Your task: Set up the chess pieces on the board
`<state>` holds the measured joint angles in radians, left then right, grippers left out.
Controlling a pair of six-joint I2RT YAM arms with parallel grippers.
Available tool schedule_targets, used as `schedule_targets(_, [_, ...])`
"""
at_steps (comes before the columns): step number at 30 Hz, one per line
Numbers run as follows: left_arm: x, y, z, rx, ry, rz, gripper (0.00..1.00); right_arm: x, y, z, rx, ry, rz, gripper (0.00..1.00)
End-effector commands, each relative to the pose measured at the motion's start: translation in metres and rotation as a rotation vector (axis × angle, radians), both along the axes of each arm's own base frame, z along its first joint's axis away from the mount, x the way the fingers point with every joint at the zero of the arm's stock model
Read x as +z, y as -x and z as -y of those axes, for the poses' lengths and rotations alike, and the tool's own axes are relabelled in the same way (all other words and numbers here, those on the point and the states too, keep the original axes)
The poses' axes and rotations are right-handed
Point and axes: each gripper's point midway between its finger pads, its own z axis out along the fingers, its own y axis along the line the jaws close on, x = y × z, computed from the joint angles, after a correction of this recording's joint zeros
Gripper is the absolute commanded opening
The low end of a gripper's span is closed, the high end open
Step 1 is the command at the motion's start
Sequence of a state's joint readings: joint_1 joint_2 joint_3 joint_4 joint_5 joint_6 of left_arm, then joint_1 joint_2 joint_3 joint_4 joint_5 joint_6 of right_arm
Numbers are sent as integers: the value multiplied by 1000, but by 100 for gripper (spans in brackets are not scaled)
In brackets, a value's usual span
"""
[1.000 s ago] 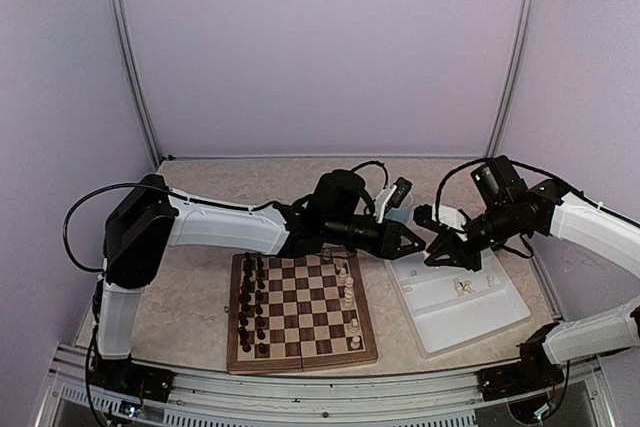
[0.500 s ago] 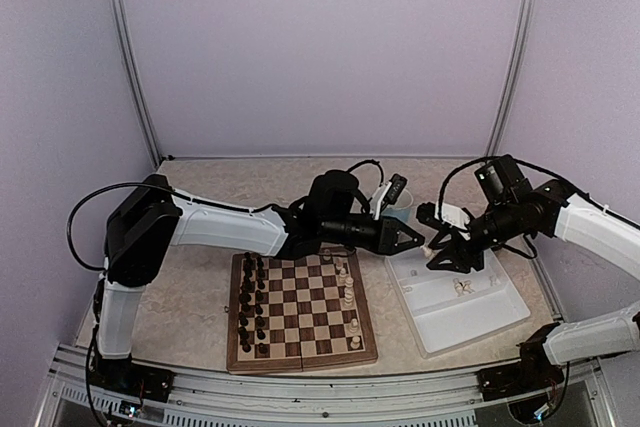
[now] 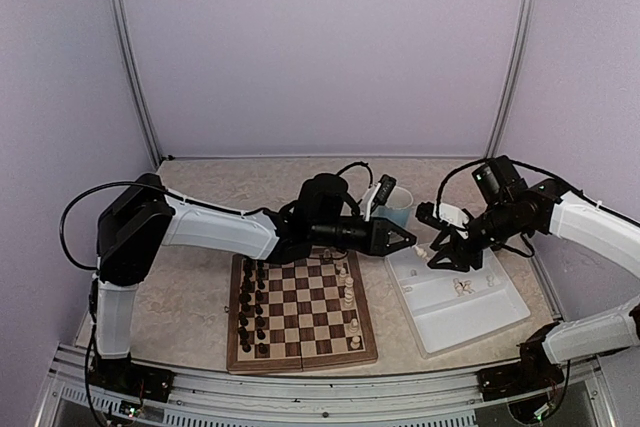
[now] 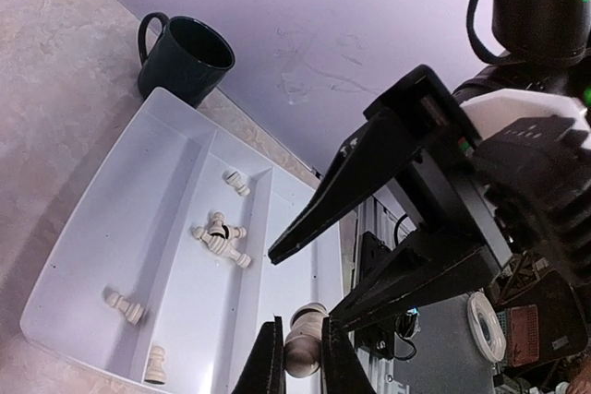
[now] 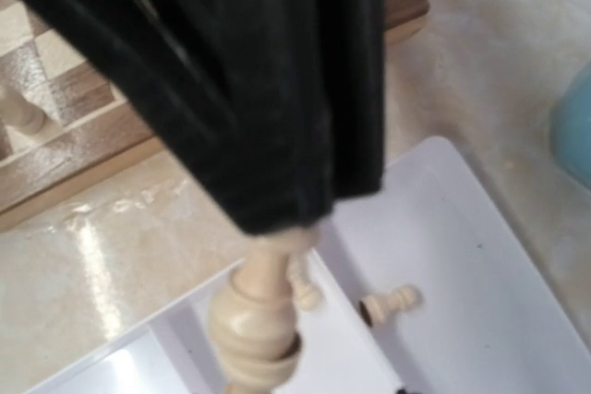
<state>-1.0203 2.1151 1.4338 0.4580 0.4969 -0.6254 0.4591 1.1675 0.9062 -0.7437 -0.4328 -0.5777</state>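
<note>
Over the far-left end of the white tray (image 3: 492,319), the left fingers (image 3: 404,240) pinch a cream chess piece (image 4: 303,343) tight. The right fingers (image 3: 440,252) stand wide just beside it, holding nothing. Left of the tray, on the counter (image 3: 190,297), lies the chessboard (image 3: 300,352), with dark pieces (image 3: 248,307) along its left side and cream pieces (image 3: 348,292) along its right.

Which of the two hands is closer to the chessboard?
Left. The left hand, shut on a cream chess piece, hangs just right of the board; the right hand is farther right, open above the white tray.
</note>
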Motion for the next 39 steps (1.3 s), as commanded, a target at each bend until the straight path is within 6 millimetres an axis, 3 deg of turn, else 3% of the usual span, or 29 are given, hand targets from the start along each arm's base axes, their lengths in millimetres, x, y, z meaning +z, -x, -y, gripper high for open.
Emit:
schedule_targets(1, [44,-4,-7,30,96,57,0,-3,4,-4,23,-20,-46,45])
schedule_targets(19, [42,-4,-6,20,98,53,0,9,-5,-13,14,-72,-39,24])
schedule_targets(24, [40,-5,-4,16,95,47,0,11,-5,-12,8,-72,-32,24])
schedule_targets(31, [40,-9,-8,33,83,58,0,5,-5,-10,5,-56,-39,5])
schedule_targets(35, [40,-19,-23,84,22,116,0,-3,-8,-5,-9,-42,-23,4])
schedule_targets(39, [48,-30,-54,171,-83,204,0,-16,-13,3,-30,-35,-26,3])
